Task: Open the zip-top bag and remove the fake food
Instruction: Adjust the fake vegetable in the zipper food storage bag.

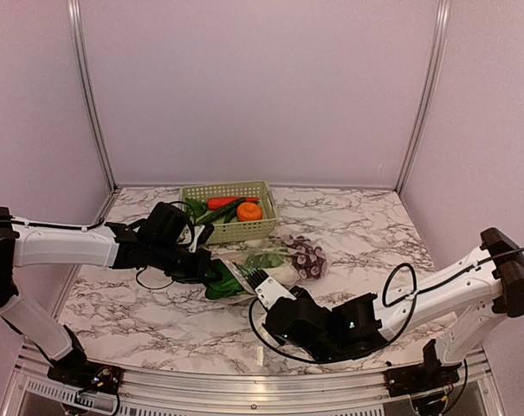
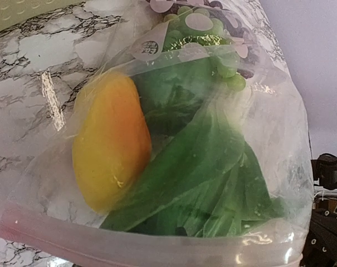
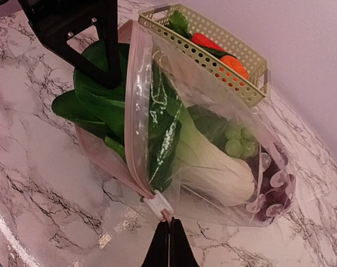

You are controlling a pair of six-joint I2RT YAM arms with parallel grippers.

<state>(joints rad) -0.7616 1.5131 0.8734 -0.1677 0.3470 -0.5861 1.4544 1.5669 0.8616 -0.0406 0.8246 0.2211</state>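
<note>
Had left tool (image 1: 205,270) clenched on green leafy vegetable and right tool (image 3: 169,225) on clear crinkly plastic zip-top bag (image 3: 213,111) along its pink zip edge (image 3: 136,111); loads of bare marble tabletop (image 1: 158,321) around.

Marble table (image 1: 374,234): zip-top bag (image 1: 274,264), basket (image 1: 236,230).

Pale green lattice basket (image 1: 236,231) at back-ctr of white marble counter (image 1: 140,321), nr plain rear wall (image 1: 262,87).
</note>
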